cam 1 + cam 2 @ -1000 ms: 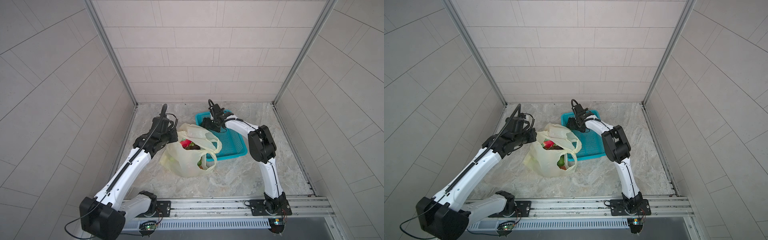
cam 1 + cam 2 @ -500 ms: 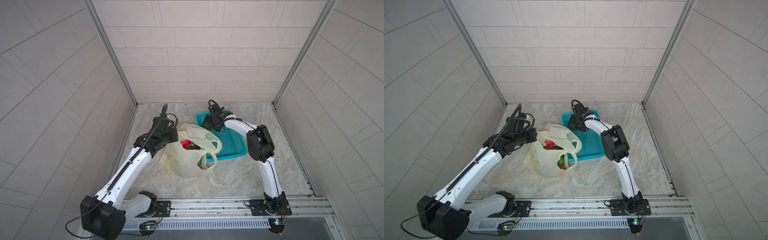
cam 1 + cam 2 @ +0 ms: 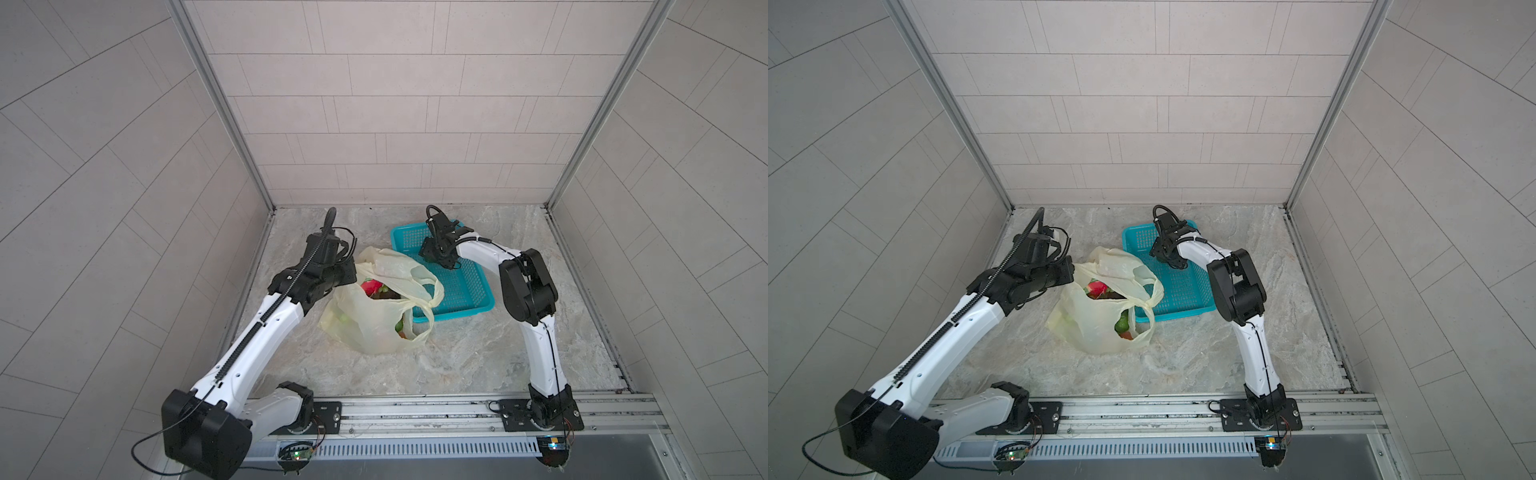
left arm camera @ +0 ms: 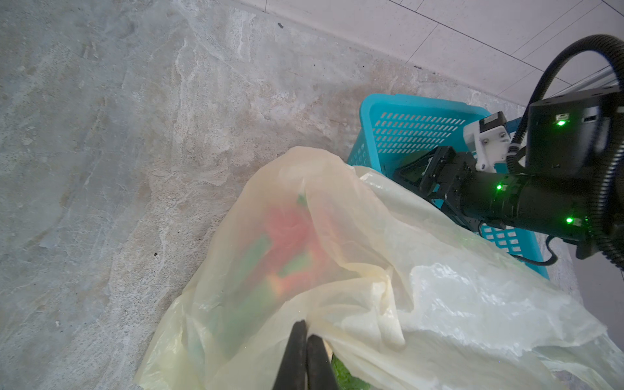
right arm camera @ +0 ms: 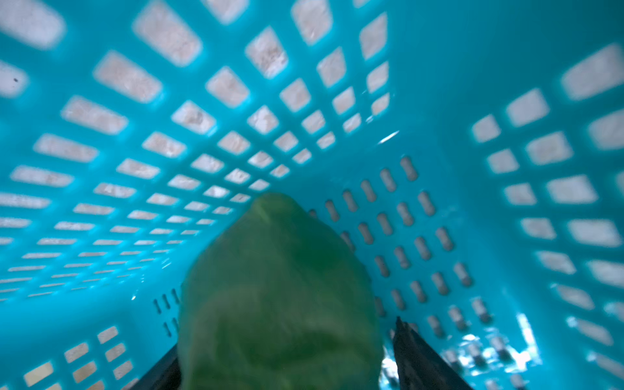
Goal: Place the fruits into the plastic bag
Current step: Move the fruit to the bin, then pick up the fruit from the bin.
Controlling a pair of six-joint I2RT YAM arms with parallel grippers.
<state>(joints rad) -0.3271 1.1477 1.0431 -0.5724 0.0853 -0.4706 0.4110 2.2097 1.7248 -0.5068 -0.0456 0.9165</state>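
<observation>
Top views: marbled floor point(image 3: 457, 365), tiled walls point(image 3: 395, 104); left pincer point(image 3: 356, 277) pinches plastic bag point(image 3: 374, 324), right pincer point(image 3: 444, 264) spread.

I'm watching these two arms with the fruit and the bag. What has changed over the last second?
The right tool has dipped slightly lower into the teal basket, where its open jaws straddle a green fruit; nothing was taken hold of or let go. The left tool stays shut on the rim of the plastic bag, and the bag and the fruits inside have not moved.
</observation>
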